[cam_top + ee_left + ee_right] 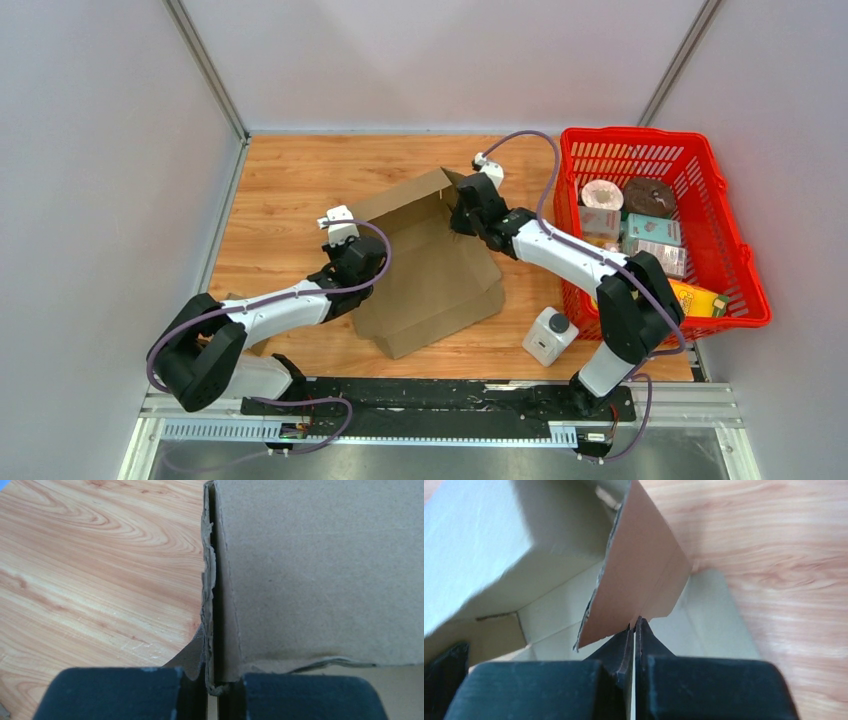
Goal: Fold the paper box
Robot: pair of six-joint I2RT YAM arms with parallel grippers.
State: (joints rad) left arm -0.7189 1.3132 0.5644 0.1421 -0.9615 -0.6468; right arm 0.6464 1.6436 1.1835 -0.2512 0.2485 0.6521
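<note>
**Both claws clamped on the open cardboard box, mid-counter**

Room: plain grey walls (pixel 100 150) on three sides. The surface is a wood-grain counter (pixel 280 190) with a black rail (pixel 450 400) along its near edge.

Left claw (pixel 212 682): closed on the ragged, doubled edge of the box's left wall, with cardboard sandwiched between the pads.

Cardboard box (pixel 430 270): brown and partly erected, lying mid-counter between the two arms. One panel is raised at the far side.

Right claw (pixel 634 630): fingers together, pinching the lower corner of an upright flap at the box's far right.

Right of the box: a small white device (pixel 548 335) with a dark knob stands near the front edge. Just beside it is a red plastic basket (pixel 610 155) holding packaged goods, close to the right wall.
</note>
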